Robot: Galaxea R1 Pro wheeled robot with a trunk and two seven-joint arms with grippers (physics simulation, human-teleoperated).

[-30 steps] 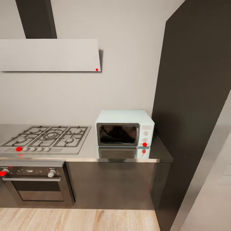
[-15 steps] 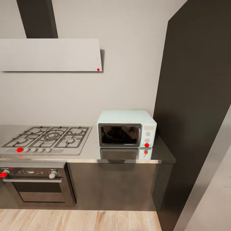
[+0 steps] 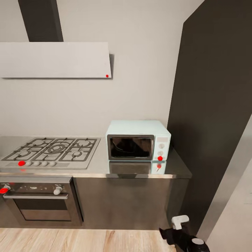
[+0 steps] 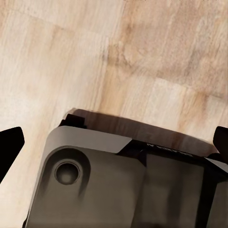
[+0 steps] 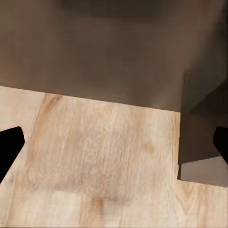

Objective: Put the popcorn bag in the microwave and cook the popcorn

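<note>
A: On the countertop (image 3: 99,169), against the tall dark cabinet panel (image 3: 213,115), sits the microwave (image 3: 138,140): mint-blue, glass door closed, two white knobs and a red dot at the lower right of its front. Its reflection shows in the steel surface just before it.

B: Noted. Neighbouring items?

A: Gas hob (image 3: 52,149) to the microwave's left, apart from it, with a red dot at its front edge. Built-in oven (image 3: 38,201) below the hob, bar handle across the door. Pale hood (image 3: 54,60) on the grey wall above the hob.

B: Popcorn bag?

A: Cannot locate it on the visible stretch of worktop.

B: Arms?

A: Right arm (image 3: 183,236) enters at the lower edge of the head view, black with a white part, low in front of the cabinet fronts.

B: Finger state?

A: Right gripper (image 5: 114,147): dark fingertips (image 5: 9,145) at opposite edges of the wrist picture, spread wide, nothing between them; wood floor (image 5: 104,171) and dark cabinet base beyond. Left gripper (image 4: 114,142): tips likewise far apart, empty, over plank floor and a grey part of the robot's base (image 4: 109,185).
</note>
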